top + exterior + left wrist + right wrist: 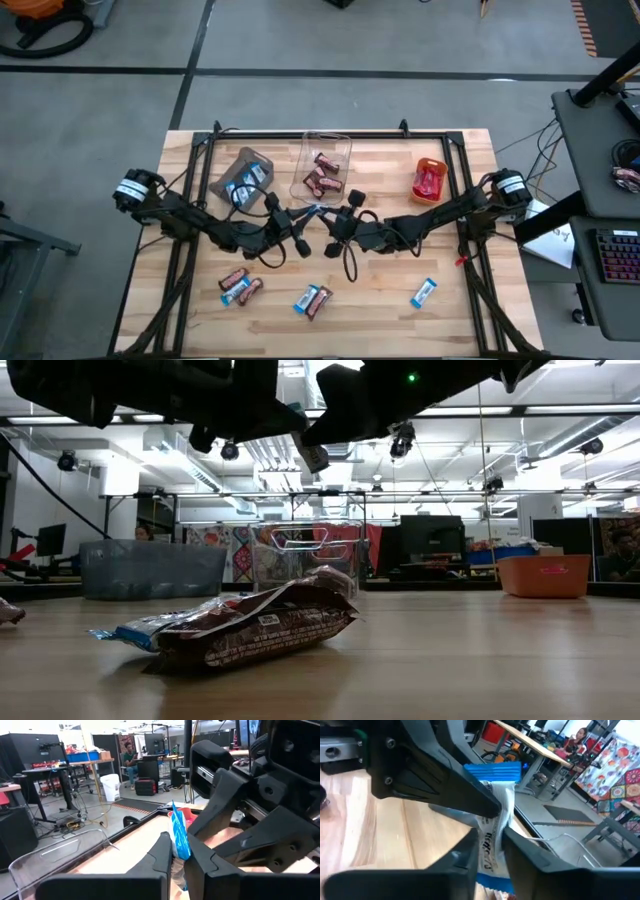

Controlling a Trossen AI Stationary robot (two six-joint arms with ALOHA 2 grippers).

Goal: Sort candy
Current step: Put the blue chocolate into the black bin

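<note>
Both fingers (318, 212) pinch one blue-and-white candy (178, 836) — midair.

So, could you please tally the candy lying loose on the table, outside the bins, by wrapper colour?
blue-and-white bars: 3
brown bars: 3
Total: 6, not counting the held bar, blue-and-white, in the left gripper.

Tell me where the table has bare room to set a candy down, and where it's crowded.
Free: the wood between the orange bin and the lone blue-and-white candy; also the near-left corner beside the candy trio.
Crowded: the middle, where the left gripper and right gripper meet over a blue-and-white bar, in front of the clear bin.
</note>
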